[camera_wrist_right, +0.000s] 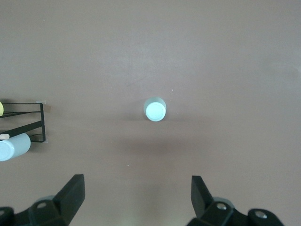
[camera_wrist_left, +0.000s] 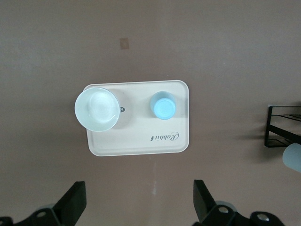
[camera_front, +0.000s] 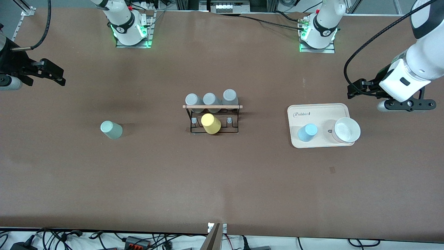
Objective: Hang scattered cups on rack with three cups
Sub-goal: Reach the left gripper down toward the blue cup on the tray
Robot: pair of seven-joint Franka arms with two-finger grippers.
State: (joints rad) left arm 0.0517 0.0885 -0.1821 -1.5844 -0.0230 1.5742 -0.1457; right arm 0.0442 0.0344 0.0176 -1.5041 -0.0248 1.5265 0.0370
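Waiting high at both table ends, two cups not yet hung.

Right gripper hovers over bare table at the right arm's end, fingers spread wide, nothing between them; mint-green cup stands mouth-down on the table well apart from it, toward the rack and nearer the front camera. Rack mid-table: three grey cups along the dowel, yellow cup on the front middle peg, the pegs either side free. Light blue cup sits mouth-down on the beige tray beside a white bowl, near the left gripper, whose fingers are likewise parted and empty. Both tumblers look light, stiff, smooth-walled and probably slippery; no handle, so pinch across the body mid-height, squarely, with modest force.
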